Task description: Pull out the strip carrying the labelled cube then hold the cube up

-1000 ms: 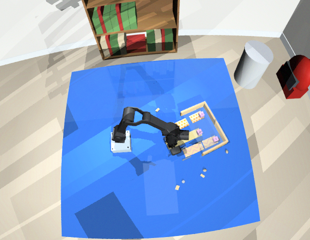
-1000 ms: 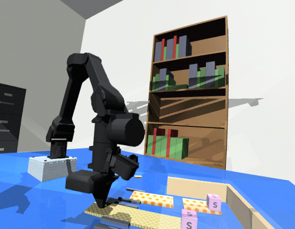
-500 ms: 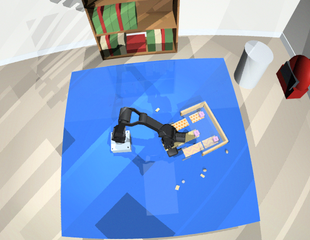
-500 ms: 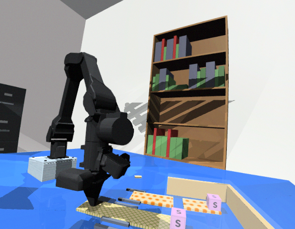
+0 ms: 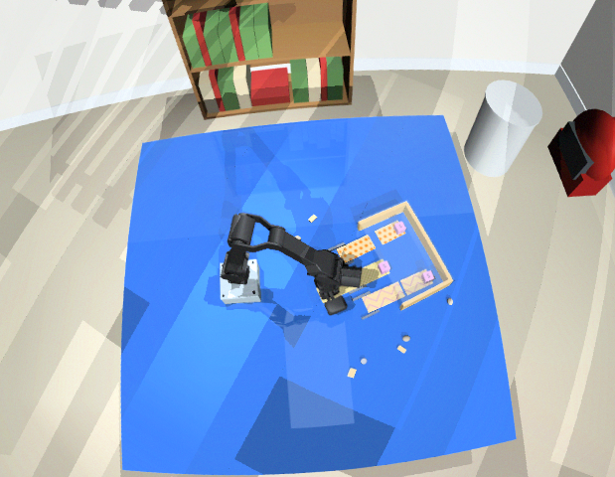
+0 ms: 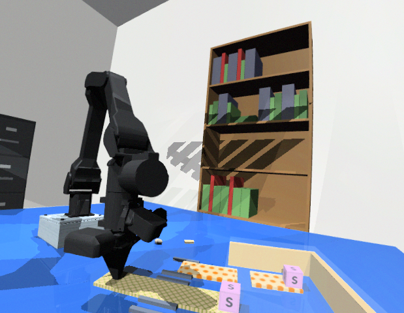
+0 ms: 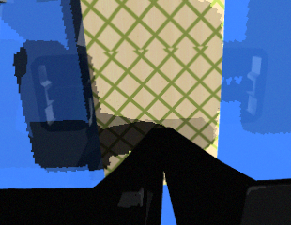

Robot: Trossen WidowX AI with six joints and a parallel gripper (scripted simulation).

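The green-latticed strip (image 5: pixel 370 276) (image 6: pixel 168 291) (image 7: pixel 155 70) is in one piece, with a pink cube (image 5: pixel 382 268) (image 6: pixel 229 298) marked S at its far end. My gripper (image 6: pixel 117 278) (image 7: pixel 161 136) is shut and empty, its tips down on or just above the strip's end nearer the robot base. The orange-dotted strip is in two parts, a near part (image 5: pixel 356 248) (image 6: pixel 208 272) and a far part (image 5: pixel 388 234) (image 6: pixel 265 280) bearing a pink cube (image 5: pixel 399 227) (image 6: pixel 293 276). The zigzag strip is split too: near part (image 5: pixel 382 297), far part (image 5: pixel 414 283) with a pink cube (image 5: pixel 427 275).
A low wooden wall (image 5: pixel 429 240) (image 6: pixel 269 256) surrounds the far ends of the strips on three sides. Thin grey rails (image 5: pixel 370 314) (image 6: pixel 158 302) flank the strips. A small pale block (image 5: pixel 312 218) (image 6: pixel 188 241) lies behind; other small blocks (image 5: pixel 351 373) and pebbles (image 5: pixel 405 338) lie outside the wall.
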